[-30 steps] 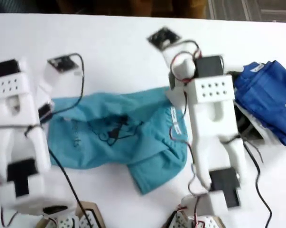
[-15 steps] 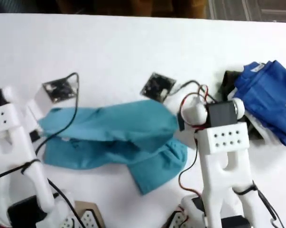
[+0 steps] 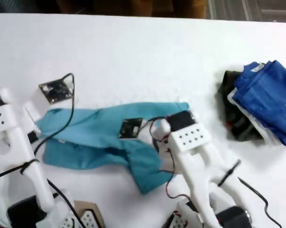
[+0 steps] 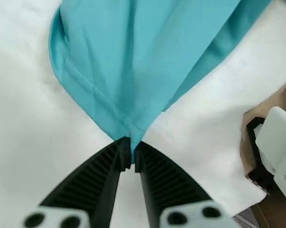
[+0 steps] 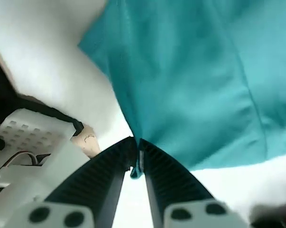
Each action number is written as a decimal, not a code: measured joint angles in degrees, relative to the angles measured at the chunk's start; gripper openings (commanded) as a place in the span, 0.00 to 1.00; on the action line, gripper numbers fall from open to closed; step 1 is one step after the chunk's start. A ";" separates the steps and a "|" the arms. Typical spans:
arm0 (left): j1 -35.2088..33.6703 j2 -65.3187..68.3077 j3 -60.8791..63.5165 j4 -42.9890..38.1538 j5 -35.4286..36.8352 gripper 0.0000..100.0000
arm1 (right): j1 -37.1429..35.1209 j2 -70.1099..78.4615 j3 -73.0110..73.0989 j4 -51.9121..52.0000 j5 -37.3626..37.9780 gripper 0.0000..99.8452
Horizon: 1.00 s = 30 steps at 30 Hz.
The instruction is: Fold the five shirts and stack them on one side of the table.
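A teal shirt (image 3: 93, 130) lies bunched lengthwise across the middle of the white table (image 3: 133, 47). My left gripper (image 4: 129, 153) is shut on a corner of the teal shirt (image 4: 147, 61) at its left end, where the left arm (image 3: 17, 137) stands. My right gripper (image 5: 137, 159) is shut on a fold of the teal shirt (image 5: 195, 85). The right arm (image 3: 190, 142) leans over the shirt's right half, wrist near the middle. At the right edge sits a pile of folded shirts: a blue one (image 3: 268, 97) on top, white and dark ones (image 3: 233, 114) beneath.
Both arm bases and their cables crowd the table's near edge (image 3: 86, 216). The left arm's base (image 4: 275, 142) also stands close beside the shirt. The far half of the table is bare white surface.
The shirt was doubled over lengthwise, hiding its print. The right arm then swung left from beside the pile, reaching over the shirt's right half. The left arm stayed at the shirt's left end.
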 measured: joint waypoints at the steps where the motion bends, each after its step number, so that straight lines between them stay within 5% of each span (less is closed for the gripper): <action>1: 0.26 0.00 0.70 0.00 0.00 0.02 | -0.09 1.23 0.00 -0.18 0.00 0.02; 16: 1.85 0.00 9.14 0.00 -0.09 0.03 | 2.20 8.00 0.53 3.52 4.13 0.02; 25: 1.85 -0.18 9.14 -0.09 -0.09 0.26 | 2.20 8.00 0.53 6.15 7.21 0.02; 30: 1.93 -0.35 8.09 -0.09 0.26 0.26 | 2.20 8.00 0.53 6.15 7.21 0.17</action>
